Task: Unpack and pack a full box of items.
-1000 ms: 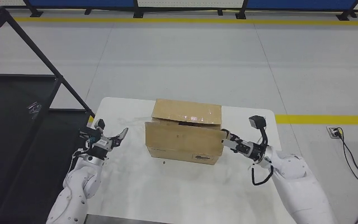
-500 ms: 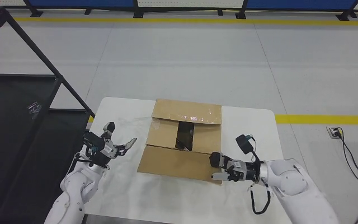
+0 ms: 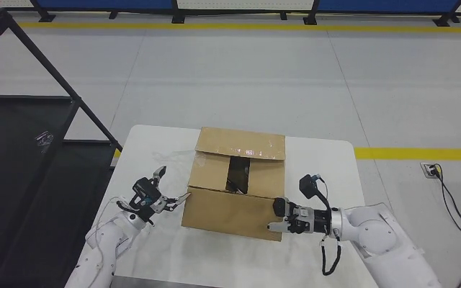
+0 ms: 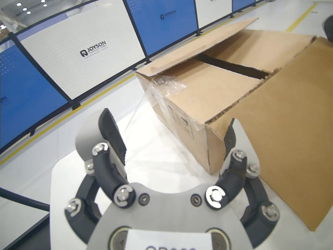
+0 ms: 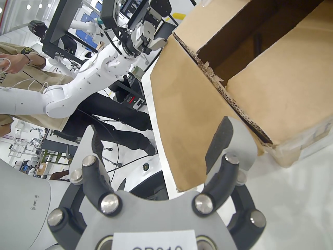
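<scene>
Indus. robot lab; blue/white fence panels (image 4: 78,66); yellow floor lines (image 3: 403,153)

Logo print stands on the fence panels (image 4: 85,50) behind the box (image 4: 208,92); small handling symbols (image 4: 182,123) mark the box's end wall.

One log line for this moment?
box: front flap folded out; left end effector: open, at box corner; right end effector: open, astride flap
</scene>
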### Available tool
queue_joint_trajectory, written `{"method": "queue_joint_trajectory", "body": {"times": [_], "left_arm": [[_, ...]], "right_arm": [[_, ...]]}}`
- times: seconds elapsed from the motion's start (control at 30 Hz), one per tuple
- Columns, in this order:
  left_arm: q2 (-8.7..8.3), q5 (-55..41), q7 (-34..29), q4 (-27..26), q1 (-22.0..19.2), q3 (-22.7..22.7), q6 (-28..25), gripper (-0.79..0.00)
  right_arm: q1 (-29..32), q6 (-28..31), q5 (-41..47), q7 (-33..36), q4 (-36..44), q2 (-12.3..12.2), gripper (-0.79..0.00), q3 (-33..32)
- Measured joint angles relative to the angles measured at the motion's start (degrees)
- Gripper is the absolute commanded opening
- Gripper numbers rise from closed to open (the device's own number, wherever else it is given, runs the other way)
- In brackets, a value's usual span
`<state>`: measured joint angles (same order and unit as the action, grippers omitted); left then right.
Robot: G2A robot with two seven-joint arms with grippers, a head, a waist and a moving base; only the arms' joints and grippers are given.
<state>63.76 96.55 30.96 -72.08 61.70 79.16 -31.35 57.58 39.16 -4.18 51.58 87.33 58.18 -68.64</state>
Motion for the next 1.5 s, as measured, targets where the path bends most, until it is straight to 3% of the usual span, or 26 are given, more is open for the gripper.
{"method": "queue_joint_trajectory", "body": {"times": [0.6,0.77,0.97,1.37,1.5], "left_arm": [[-0.22,3.72,-0.86,0.90,-0.45,-0.68,1.93,0.000],[-0.22,3.72,-0.86,0.90,-0.45,-0.68,1.93,0.000],[-0.22,3.72,-0.86,0.90,-0.45,-0.68,1.93,0.000],[-0.22,3.72,-0.86,0.90,-0.45,-0.68,1.93,0.000],[-0.22,3.72,-0.86,0.90,-0.45,-0.68,1.93,0.000]], "right_arm": [[1.94,-0.89,0.64,-3.41,5.68,-0.17,0.000,-0.51],[-0.35,-11.73,11.07,-9.11,5.82,1.00,0.000,1.47],[-8.98,-24.75,25.34,-10.63,-4.08,3.60,0.000,7.61],[-10.00,-26.16,26.92,-10.83,-5.17,3.97,0.000,8.20],[-12.03,-34.06,34.14,-16.23,-6.74,5.27,0.000,9.50]]}}
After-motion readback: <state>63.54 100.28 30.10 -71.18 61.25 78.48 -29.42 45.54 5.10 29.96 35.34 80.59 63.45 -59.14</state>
